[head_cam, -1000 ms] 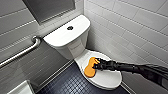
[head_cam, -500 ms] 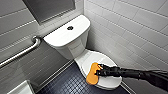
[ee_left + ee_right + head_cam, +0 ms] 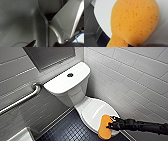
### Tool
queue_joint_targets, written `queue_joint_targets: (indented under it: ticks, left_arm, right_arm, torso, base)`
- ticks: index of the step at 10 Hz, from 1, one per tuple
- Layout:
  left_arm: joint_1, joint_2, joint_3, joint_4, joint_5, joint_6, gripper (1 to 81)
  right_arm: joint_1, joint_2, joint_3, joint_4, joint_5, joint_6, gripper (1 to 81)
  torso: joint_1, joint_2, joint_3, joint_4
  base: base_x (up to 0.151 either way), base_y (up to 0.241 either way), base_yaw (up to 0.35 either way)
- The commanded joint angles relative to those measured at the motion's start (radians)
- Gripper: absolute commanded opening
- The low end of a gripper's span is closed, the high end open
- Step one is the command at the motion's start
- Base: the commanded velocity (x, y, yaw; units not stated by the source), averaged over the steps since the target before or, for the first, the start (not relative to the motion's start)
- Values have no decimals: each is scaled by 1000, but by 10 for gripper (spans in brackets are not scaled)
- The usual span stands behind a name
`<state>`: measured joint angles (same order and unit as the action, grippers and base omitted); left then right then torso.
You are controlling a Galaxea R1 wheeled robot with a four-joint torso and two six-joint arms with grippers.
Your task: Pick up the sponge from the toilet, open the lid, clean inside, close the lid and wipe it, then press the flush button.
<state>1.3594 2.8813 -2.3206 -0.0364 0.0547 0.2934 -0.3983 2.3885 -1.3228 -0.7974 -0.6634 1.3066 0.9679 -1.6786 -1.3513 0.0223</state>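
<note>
The white toilet (image 3: 75,97) stands in the corner with its lid (image 3: 93,112) down. On the tank top sits the dark round flush button (image 3: 70,75). The orange sponge (image 3: 104,127) lies flat on the lid's front edge, partly overhanging it. My right gripper (image 3: 110,125) reaches in from the right, shut on the sponge's side. In the right wrist view the sponge (image 3: 134,21) looms large against the white lid (image 3: 102,16). My left gripper (image 3: 45,43) is open with nothing in it, facing grey surfaces.
A metal grab bar (image 3: 22,99) runs along the left wall. White tiled wall (image 3: 130,79) stands close on the toilet's right. Dark small-tiled floor (image 3: 67,130) lies left of the bowl, and a white object (image 3: 21,135) sits at the lower left.
My right gripper has slid the sponge across the lid, away from the tank and out to the front edge. The toilet and the camera have stayed put.
</note>
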Motion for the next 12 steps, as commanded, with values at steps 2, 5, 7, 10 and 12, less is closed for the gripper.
queue_joint_targets:
  ticks: [2,5,7,10,12]
  left_arm:
    - [28,-5,13,3,93,9,811]
    - [28,-9,17,3,93,9,811]
    - [30,-37,30,-8,96,4,811]
    - [28,-123,127,-11,96,-5,811]
    - [28,-161,179,-11,94,-7,811]
  right_arm:
    - [-10,-154,126,-20,-62,10,10]
    - [-109,-335,191,-35,-47,10,10]
    - [-214,-435,185,-60,20,10,10]
    - [-377,-486,156,-65,56,8,10]
    - [-536,-464,102,-132,191,3,10]
  torso:
    - [0,0,0,0]
    - [0,0,0,0]
    - [0,0,0,0]
    - [0,0,0,0]
    - [0,0,0,0]
  base:
    - [0,0,0]
    - [0,0,0]
    - [0,0,0]
    - [0,0,0]
    - [0,0,0]
